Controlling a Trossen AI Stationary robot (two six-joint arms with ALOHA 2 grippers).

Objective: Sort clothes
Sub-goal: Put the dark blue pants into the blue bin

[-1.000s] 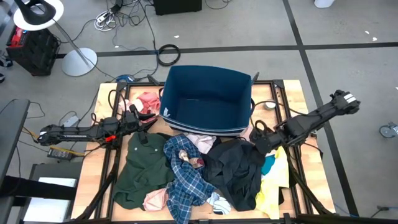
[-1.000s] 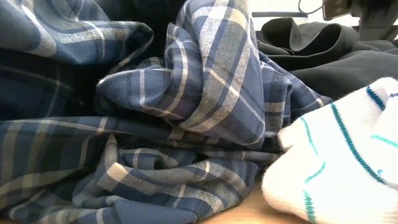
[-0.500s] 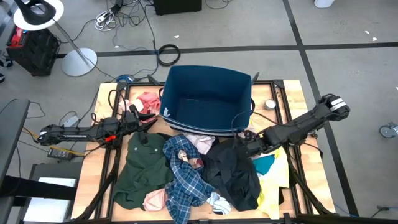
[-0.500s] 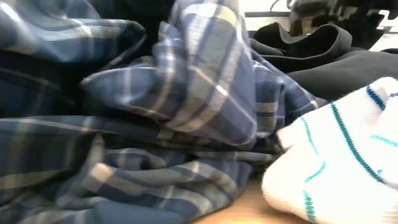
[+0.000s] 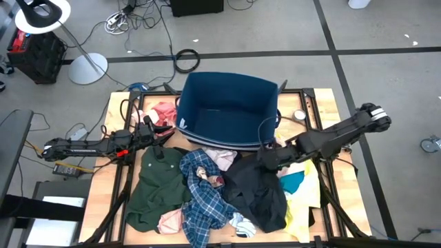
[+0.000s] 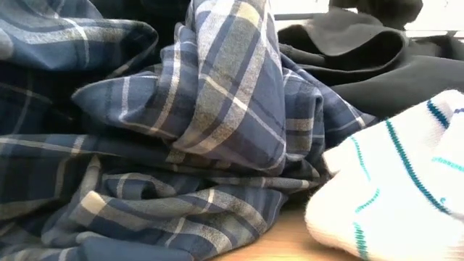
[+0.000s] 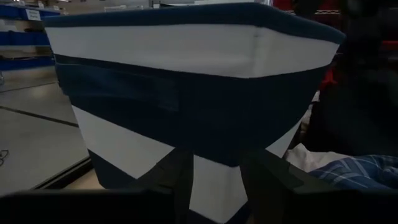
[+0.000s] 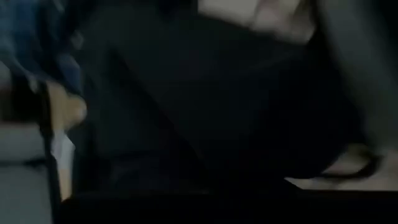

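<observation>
The clothes lie heaped on the near half of the table: a dark green shirt [image 5: 155, 186], a blue plaid shirt [image 5: 207, 196] [image 6: 217, 123], a black top [image 5: 258, 196] [image 6: 391, 65], a yellow piece [image 5: 300, 210] and a white sock [image 6: 391, 188]. My right gripper [image 5: 264, 159] is down on the black top's far edge, in front of the navy bin [image 5: 227, 110], shut on the cloth. My left gripper [image 7: 214, 180] waits open at the table's left, pointing level at the bin's wall [image 7: 186, 93]. My right gripper comes slanting down from the table's right onto the black top's far edge [image 5: 260, 165]. Its own body hides the place of contact, and its wrist view shows mostly dark cloth [image 8: 205, 93]. The rest of the top lies spread on the table.
The bin stands at the far middle with a white-and-pink piece [image 5: 222, 157] under its near wall. A pink-red garment [image 5: 162, 110] lies at the far left, a teal piece [image 5: 295, 182] beside the black top. A small round object [image 5: 299, 116] sits on the table's far right.
My right gripper has gone toward the table's left, from the black top's right side to its far edge by the bin. The black top's far part has bunched leftward, and the plaid shirt beside it has shifted a little.
</observation>
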